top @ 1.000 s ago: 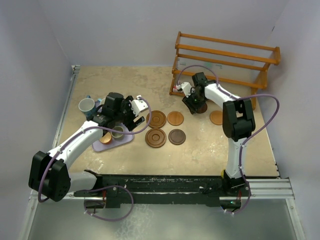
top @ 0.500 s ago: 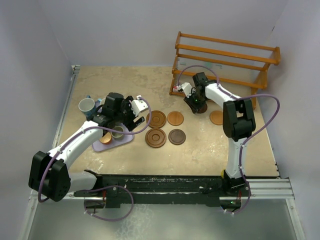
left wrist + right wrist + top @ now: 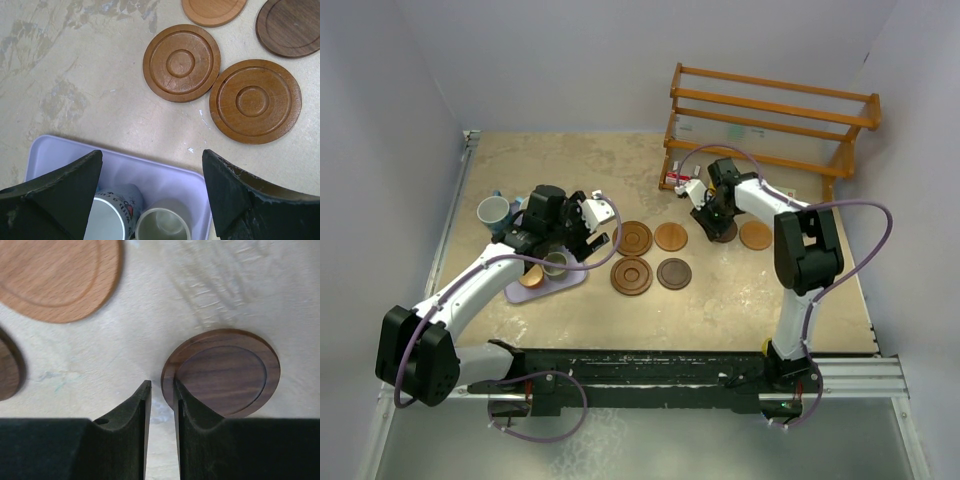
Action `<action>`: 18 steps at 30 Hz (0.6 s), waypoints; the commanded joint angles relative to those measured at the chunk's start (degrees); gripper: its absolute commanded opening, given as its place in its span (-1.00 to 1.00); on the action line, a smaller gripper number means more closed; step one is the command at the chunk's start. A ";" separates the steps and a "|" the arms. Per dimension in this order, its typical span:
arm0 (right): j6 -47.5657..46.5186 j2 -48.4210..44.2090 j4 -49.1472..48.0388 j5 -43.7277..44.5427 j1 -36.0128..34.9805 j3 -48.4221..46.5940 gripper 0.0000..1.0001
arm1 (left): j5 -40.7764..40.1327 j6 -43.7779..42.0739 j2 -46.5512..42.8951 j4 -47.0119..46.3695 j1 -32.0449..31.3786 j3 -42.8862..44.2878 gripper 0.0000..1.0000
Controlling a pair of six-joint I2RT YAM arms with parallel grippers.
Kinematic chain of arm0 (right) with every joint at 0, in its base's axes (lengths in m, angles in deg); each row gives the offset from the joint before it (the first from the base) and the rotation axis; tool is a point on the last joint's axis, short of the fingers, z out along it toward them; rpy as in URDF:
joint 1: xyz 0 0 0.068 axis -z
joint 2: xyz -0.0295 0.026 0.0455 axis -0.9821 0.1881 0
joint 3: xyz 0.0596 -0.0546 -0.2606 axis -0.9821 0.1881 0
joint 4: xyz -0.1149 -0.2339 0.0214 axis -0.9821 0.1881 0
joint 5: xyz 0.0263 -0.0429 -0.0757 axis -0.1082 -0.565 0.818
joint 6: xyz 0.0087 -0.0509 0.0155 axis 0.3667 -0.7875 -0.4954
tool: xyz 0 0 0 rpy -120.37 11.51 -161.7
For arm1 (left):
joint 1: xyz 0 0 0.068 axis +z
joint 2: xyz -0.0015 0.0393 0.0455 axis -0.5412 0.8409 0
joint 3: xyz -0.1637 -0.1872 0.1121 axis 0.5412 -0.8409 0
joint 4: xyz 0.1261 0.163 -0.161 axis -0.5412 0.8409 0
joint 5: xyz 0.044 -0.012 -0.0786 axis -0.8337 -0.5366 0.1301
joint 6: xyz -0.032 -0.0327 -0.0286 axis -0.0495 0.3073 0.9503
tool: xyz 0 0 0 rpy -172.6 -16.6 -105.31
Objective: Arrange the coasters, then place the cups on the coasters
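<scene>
The dark coaster (image 3: 222, 372) lies flat on the table (image 3: 150, 330). A light coaster (image 3: 55, 275) is near it. Your right gripper (image 3: 161, 385) sits at the dark coaster's edge, and one finger looks to touch it. Its fingers are almost closed, with only a thin gap and the coaster's edge between them. Your left gripper (image 3: 150, 200) is wide open and holds nothing. It hangs over a white cup (image 3: 107, 220) and a grey-green cup (image 3: 162, 227) in the purple tray (image 3: 165, 175).

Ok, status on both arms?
Left gripper open over cups in the tray. Right gripper nearly closed at edge of dark coaster, grip unclear. Nothing blocking either.
</scene>
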 commanded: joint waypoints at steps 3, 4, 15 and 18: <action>0.65 -2.81 1.80 -2.13 -2.55 3.86 -0.48 | 1.47 -0.81 -1.50 -1.42 0.48 -0.38 0.56; 0.78 -2.79 1.84 -2.05 -2.89 4.00 -0.48 | 1.48 -0.73 -1.46 -1.41 0.54 -0.24 0.55; 1.73 -0.83 1.39 -0.87 -5.88 1.90 -0.48 | 1.43 -0.92 -2.06 -1.15 0.54 -0.48 0.56; 1.73 0.34 1.93 -0.36 -6.61 0.37 -0.49 | 1.46 -1.01 -2.13 -1.15 0.57 -0.53 0.56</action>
